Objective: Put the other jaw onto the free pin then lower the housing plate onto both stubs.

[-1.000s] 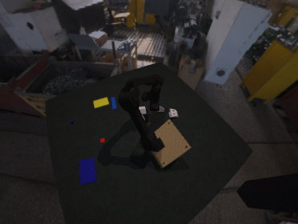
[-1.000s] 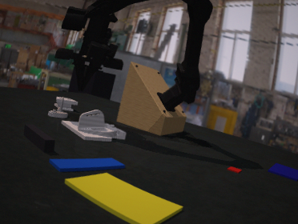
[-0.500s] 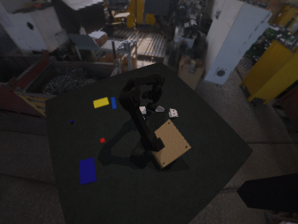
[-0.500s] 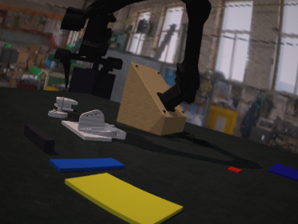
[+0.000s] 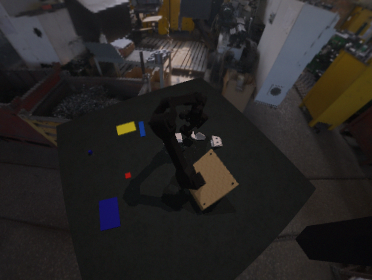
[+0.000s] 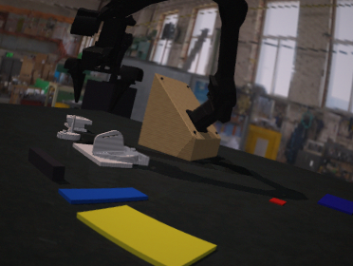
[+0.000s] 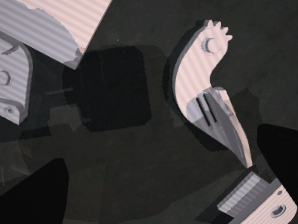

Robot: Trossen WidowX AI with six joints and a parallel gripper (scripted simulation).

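Note:
The loose jaw (image 7: pixel 192 75) lies flat on the dark table, its gear teeth at the top in the wrist view. My gripper (image 6: pixel 95 105) (image 7: pixel 164 151) is open and empty above the table; the jaw lies between and ahead of the fingers, nearer the right one. A pale base (image 6: pixel 85 153) carries a raised curved part (image 6: pixel 109 141). At the wrist view's upper left are a pale slab (image 7: pixel 75 20) and a grey part with round features (image 7: pixel 17 67). A pale block with holes (image 5: pixel 216 141) (image 7: pixel 265 205) lies past the jaw. Whether the other jaw sits on its pin cannot be told.
The arm stands on a wooden wedge block (image 5: pixel 217 177) (image 6: pixel 158 123). A black bar (image 6: pixel 46 163), blue strip (image 5: pixel 142 129) (image 6: pixel 103 195), yellow slab (image 5: pixel 126 128) (image 6: pixel 142 233), red square (image 5: pixel 128 175) (image 6: pixel 278 201) and dark blue slab (image 5: pixel 109 213) (image 6: pixel 338 203) lie around the table.

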